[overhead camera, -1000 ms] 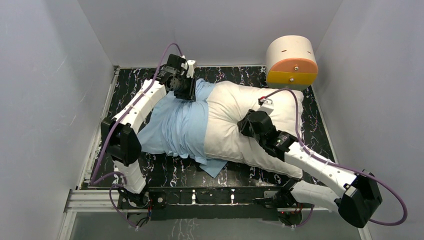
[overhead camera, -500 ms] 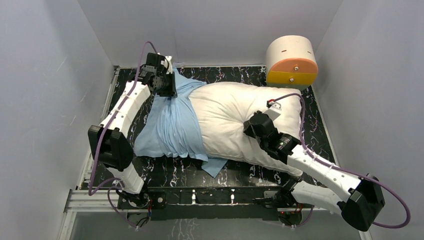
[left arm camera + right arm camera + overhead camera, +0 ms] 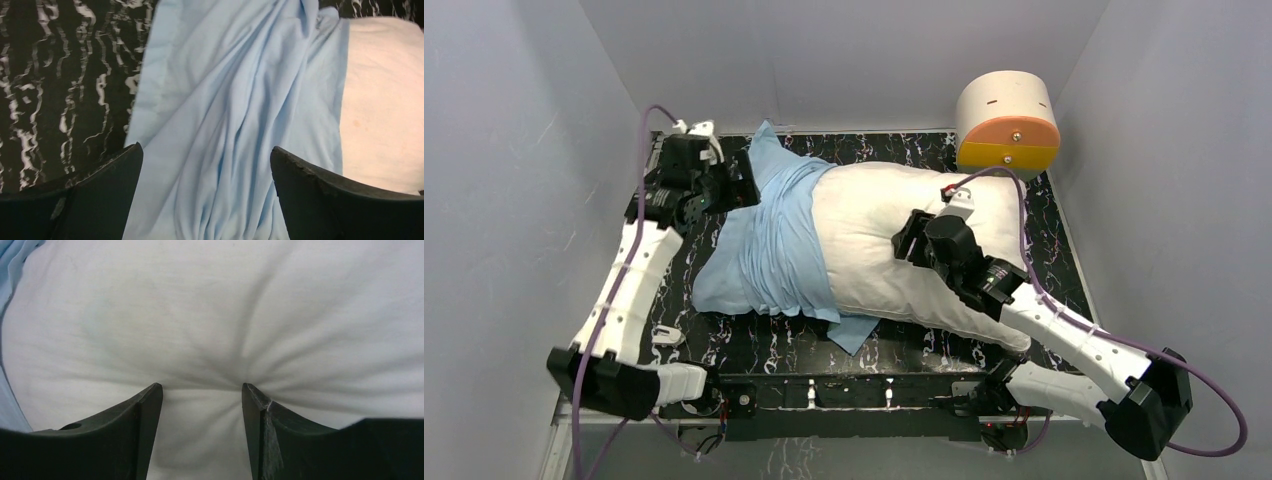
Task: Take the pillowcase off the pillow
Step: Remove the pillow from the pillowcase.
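Left gripper [image 3: 205, 150] hangs over the far left of the black marbled table [image 3: 904, 150], jaws spread wide, pinching nothing; light blue cloth lies loose beneath it. The pillowcase [image 3: 769, 250] sits bunched in long folds over the pillow's left end, one corner poking out at the near edge. The white pillow [image 3: 864, 225] lies across the middle, most of it bare. Right gripper [image 3: 201, 387] is just above the pillow, jaws parted, tips lifting off the cloth, creases fanning out between them. A cream-and-orange drum [image 3: 1007, 125] stands at the far right corner.
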### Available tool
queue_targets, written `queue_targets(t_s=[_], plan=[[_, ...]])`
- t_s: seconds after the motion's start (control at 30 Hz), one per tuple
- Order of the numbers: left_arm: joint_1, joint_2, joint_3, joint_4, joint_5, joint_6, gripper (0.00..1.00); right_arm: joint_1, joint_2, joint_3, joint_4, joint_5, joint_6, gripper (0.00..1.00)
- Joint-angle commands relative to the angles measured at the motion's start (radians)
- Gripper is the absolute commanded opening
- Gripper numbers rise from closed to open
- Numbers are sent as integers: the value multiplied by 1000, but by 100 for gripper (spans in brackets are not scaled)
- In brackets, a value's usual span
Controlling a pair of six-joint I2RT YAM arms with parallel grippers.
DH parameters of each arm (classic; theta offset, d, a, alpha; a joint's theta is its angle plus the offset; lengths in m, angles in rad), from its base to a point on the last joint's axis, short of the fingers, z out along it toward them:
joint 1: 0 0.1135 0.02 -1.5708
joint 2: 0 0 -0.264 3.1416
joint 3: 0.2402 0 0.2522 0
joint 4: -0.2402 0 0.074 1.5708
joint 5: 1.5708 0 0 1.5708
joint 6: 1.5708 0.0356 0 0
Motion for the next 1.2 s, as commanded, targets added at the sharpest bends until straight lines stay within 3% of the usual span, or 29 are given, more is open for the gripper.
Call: queue_targets(t_s=[0.0,0.07,0.2,0.4,0.67,0.83,1.07,1.17], plan=[[18,-158,-123,-34,-237,-100,98,-10,19,72,-53,-106,-99,69],[33,-201,-197,-36,-253,-120,98,-10,16,92,-56,-133,-102,71],[72,-206,-282,-1,-153,-144,98,-9,2,123,-89,-98,-109,72],[89,-183,-401,182,182,-151,98,-9,-1,210,-140,-61,-193,76],[88,-141,-495,238,579,-81,97,-10,64,331,-148,-14,-286,78],[88,-152,-570,291,758,-87,95,-8,151,400,-99,-33,-347,78],[87,-205,-584,284,757,-89,94,-12,315,522,-85,8,-429,80],[88,-246,-552,238,653,-85,97,-32,392,525,-111,26,-430,81]])
